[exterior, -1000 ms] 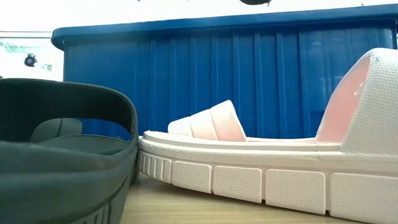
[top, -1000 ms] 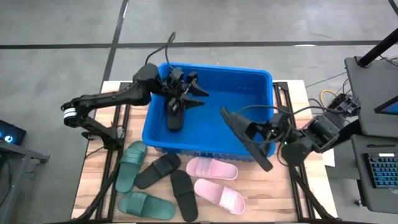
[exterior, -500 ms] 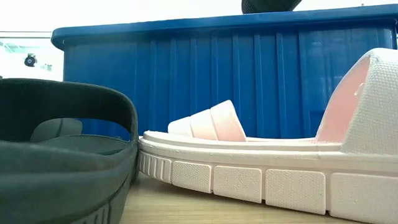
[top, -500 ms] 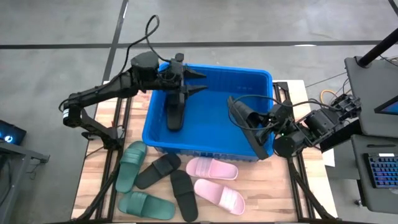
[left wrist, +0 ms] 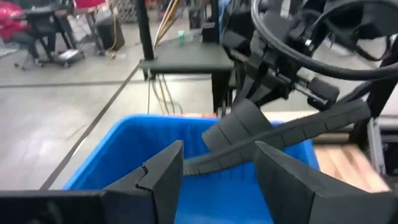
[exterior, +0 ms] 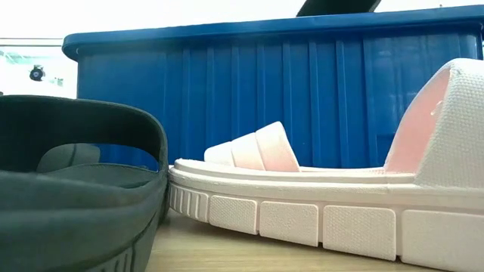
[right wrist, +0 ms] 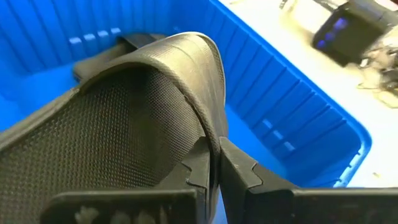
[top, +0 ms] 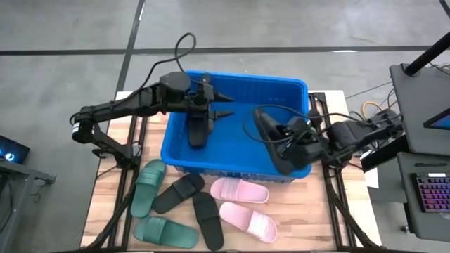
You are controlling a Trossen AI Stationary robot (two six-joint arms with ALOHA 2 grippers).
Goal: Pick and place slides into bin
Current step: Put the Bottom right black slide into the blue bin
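The blue bin [top: 235, 84] stands at the middle of the table. One black slide [top: 199, 128] lies on its floor at the left. My left gripper [top: 223, 104] hovers open above that slide, touching nothing. My right gripper [top: 299, 138] is shut on a second black slide [top: 271, 144] over the bin's right part. That slide's sole [exterior: 336, 6] shows above the rim. On the table in front of the bin lie two dark green slides [top: 148, 186], two black ones [top: 179, 192] and two pale pink ones [top: 239, 190]. My right gripper pinches the edge of the black slide's wide strap [right wrist: 208, 134] between its two fingers [right wrist: 199, 169]. The fingers come from the table's right side, slanting down. The slide is lifted and tilted over the bin's right part, its sole turned partly sideways.
The right arm's base and cables [top: 365, 140] stand beside the bin's right wall. A keyboard [top: 430, 193] and a desk lie off the table's right edge. Bare wood shows on the table's near right corner [top: 309, 225].
My right gripper has carried its black slide from over the bin's near right rim toward the table's far side and a little down, so it now hangs over the bin's inside. My left gripper has tipped up toward level, staying open. The slide in the bin has not moved.
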